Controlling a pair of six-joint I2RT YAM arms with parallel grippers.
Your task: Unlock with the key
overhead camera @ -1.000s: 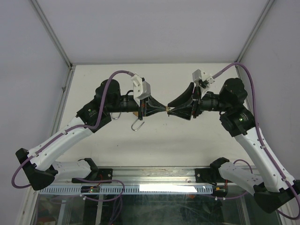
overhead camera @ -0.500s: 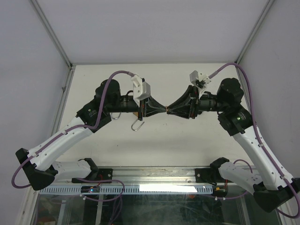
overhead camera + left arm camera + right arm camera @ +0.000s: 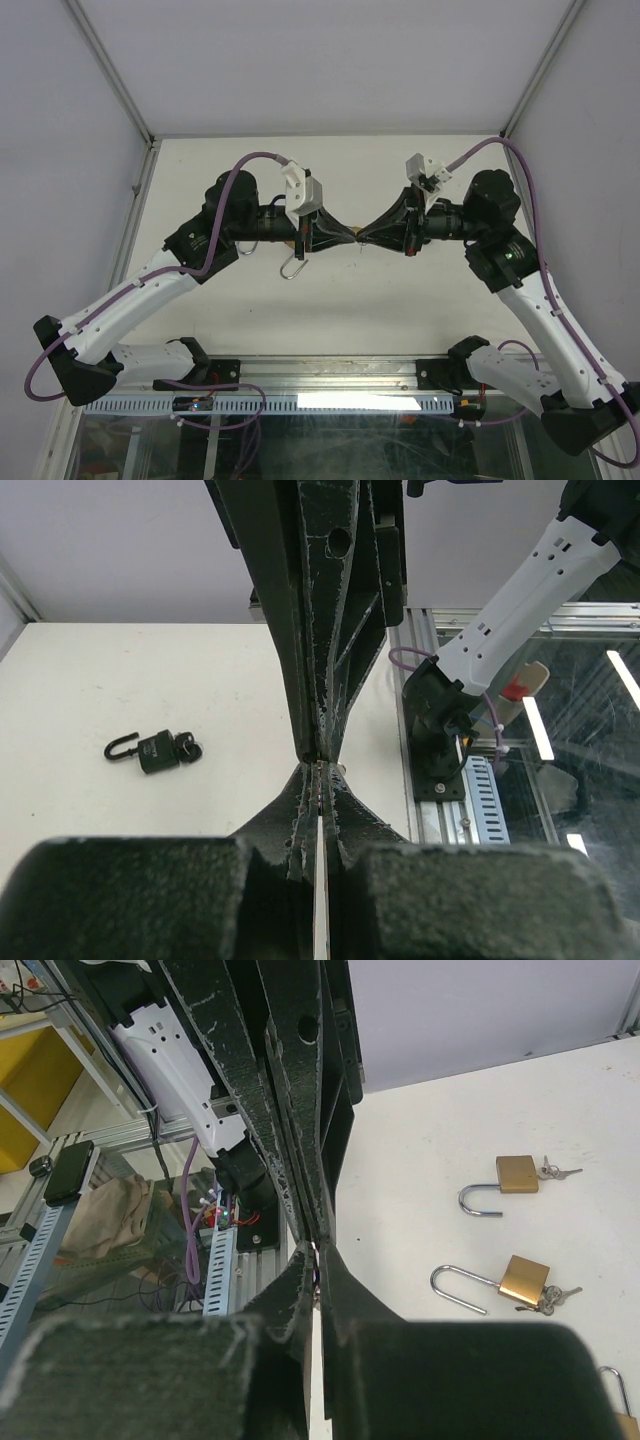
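Left hand point(image 3: 351, 234), right hand point(image 3: 363, 236): both closed tight, tips meeting. Brass padlock point(image 3: 524, 1279), keyed, on counter below left hand, nearer it.

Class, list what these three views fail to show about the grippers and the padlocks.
- Top view: the left gripper and right gripper meet tip to tip, both shut. Whether anything is pinched there is too small to tell.
- Top view: the arms hide most of the lock bodies; only two silver steel shackles and some brass show.
- Right wrist view: a third brass padlock is cut off by the bottom right corner.
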